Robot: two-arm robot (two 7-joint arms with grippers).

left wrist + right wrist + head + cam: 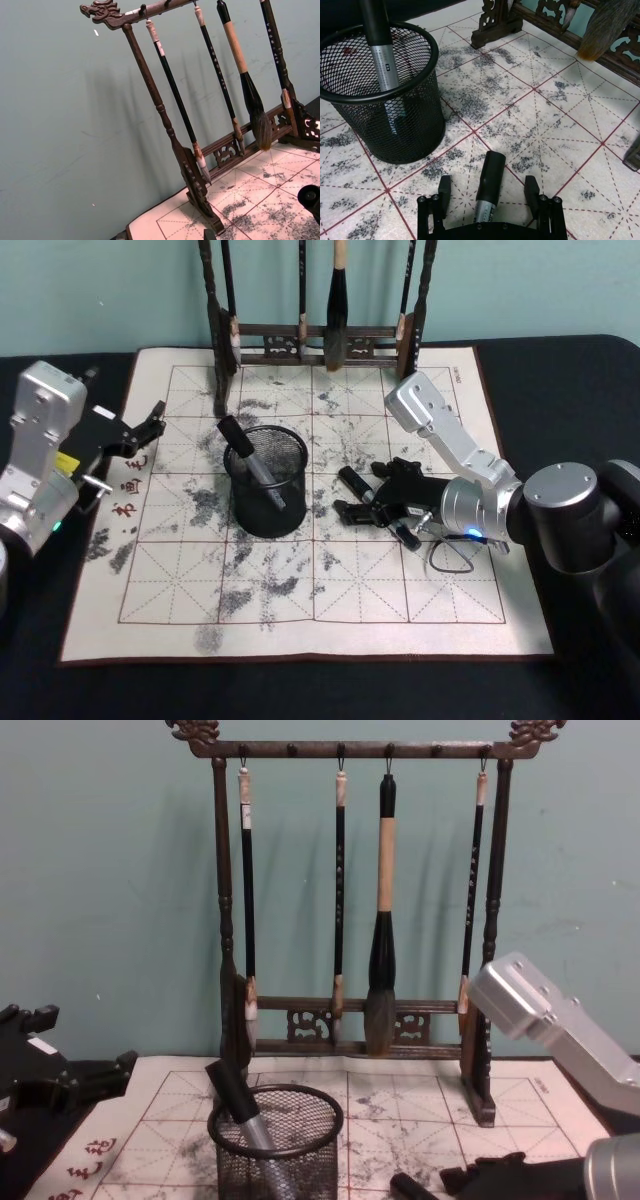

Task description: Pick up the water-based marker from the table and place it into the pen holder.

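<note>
A black-capped water-based marker [491, 172] lies on the ink-stained calligraphy mat, just right of the pen holder [268, 502]. My right gripper [487, 187] is down at the mat, open, one finger on each side of the marker and a gap between each finger and the barrel. In the head view the same marker [350, 480] points out of the right gripper [370, 490] toward the black mesh pen holder. Another marker [380, 50] stands tilted inside the pen holder [385, 100]. My left gripper [148, 428] rests open at the mat's left edge.
A tall dark wooden brush rack [320, 340] with hanging brushes stands along the mat's far edge, behind the holder. The rack [350, 900] rises well above the holder [275, 1145] in the chest view. The mat's [300, 610] nearest strip is bare.
</note>
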